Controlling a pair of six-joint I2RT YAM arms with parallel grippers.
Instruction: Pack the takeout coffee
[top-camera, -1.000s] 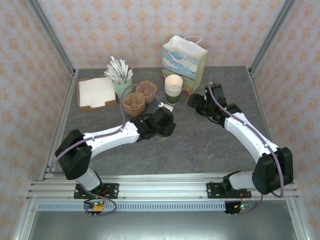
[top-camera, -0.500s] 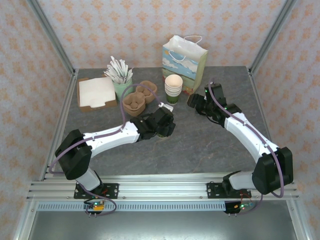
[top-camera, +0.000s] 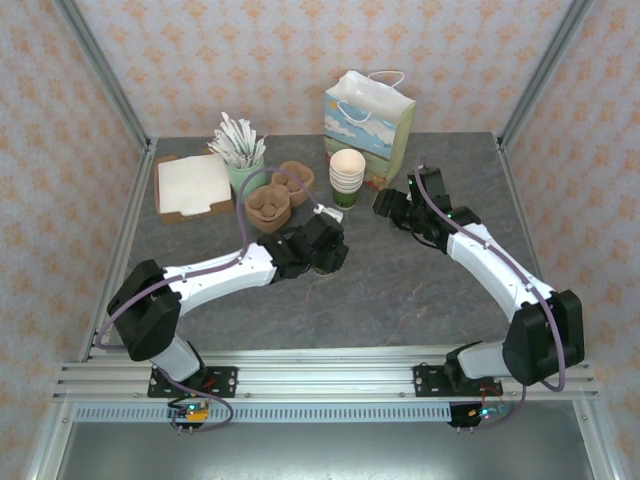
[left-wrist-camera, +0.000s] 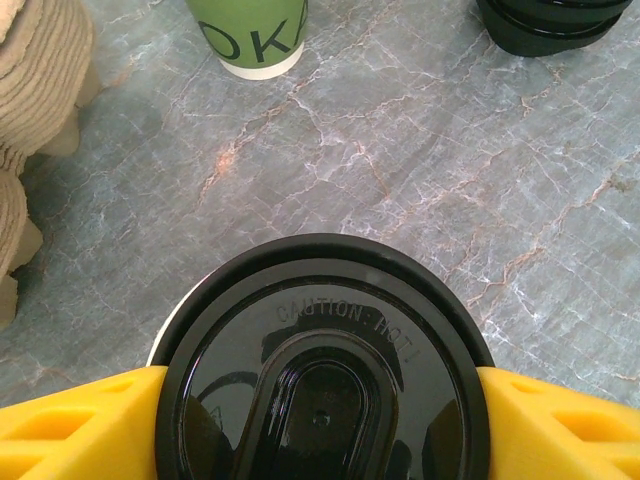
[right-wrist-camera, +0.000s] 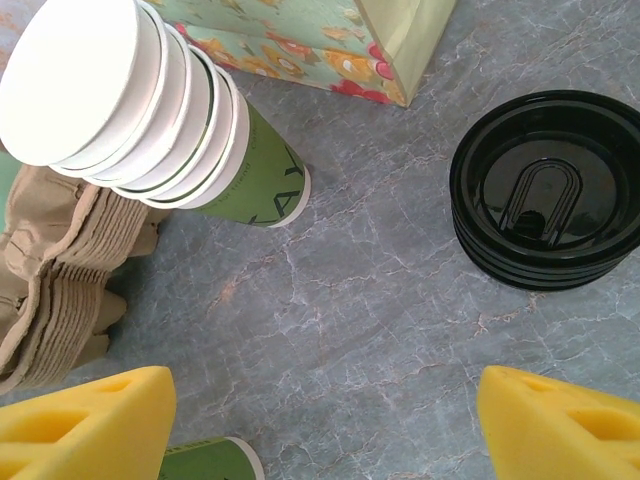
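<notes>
Left wrist view: the left gripper (left-wrist-camera: 320, 425) has its yellow fingers (left-wrist-camera: 80, 425) pressed against both sides of the takeout coffee (left-wrist-camera: 320, 330). It is clamped at the black lid's rim, with the jaws spread wide around it. Just ahead of these jaws lies bare marble table (left-wrist-camera: 400, 170). Further ahead stands the stack of lidless cups (left-wrist-camera: 252, 35), and ahead to the right is the pile of black lids (left-wrist-camera: 550, 25). Pulp cup carriers (left-wrist-camera: 35, 100) crowd the left edge. Right wrist view adds the right gripper (right-wrist-camera: 325, 410), released, its jaws wide apart over open table. The gift bag (right-wrist-camera: 330, 40) stands beyond stack and lids. Whether the coffee's base rests on the table is unclear.
</notes>
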